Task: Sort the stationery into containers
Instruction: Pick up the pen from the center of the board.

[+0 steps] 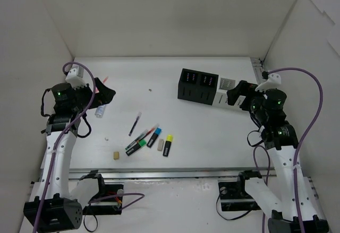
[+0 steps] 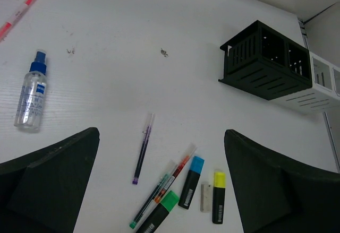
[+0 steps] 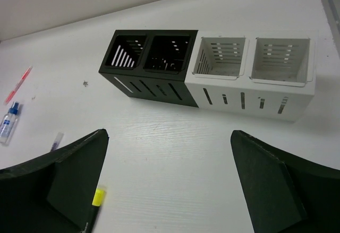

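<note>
Black highlighters with green (image 1: 136, 146), blue (image 1: 154, 137) and yellow (image 1: 168, 145) ends lie mid-table with thin pens (image 1: 134, 123) and two beige erasers (image 1: 115, 155). A clear blue-capped bottle (image 1: 99, 110) and a pink pen (image 1: 104, 79) lie at the left. The black two-compartment box (image 1: 198, 85) and the white slotted box (image 1: 223, 96) stand in a row at the back right. My left gripper (image 1: 103, 94) is open and empty, above the table (image 2: 162, 132) near the bottle (image 2: 32, 92). My right gripper (image 1: 236, 94) is open and empty in front of the boxes (image 3: 170, 133).
White walls enclose the table on the left, back and right. A tiny dark speck (image 1: 150, 90) lies at mid-back. A metal rail (image 1: 175, 173) runs along the near edge by the arm bases.
</note>
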Robot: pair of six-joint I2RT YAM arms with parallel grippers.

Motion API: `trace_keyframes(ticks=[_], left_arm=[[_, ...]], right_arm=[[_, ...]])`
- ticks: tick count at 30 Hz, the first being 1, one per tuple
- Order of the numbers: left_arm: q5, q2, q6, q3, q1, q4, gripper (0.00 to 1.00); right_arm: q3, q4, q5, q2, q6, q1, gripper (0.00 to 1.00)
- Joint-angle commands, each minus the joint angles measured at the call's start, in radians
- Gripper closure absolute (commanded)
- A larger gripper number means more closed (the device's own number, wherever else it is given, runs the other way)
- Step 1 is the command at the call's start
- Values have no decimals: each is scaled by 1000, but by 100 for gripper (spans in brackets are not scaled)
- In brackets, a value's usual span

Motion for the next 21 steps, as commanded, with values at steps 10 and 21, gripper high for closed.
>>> trace_keyframes(ticks=[10,21], left_arm=[[-102,-20,27,-90,-208,72,0],[-215,-104,-18,-222,-301,55,1]], right_arm=[[0,-47,131,183,128,431,2],[82,-83,500,609,431,891,2]])
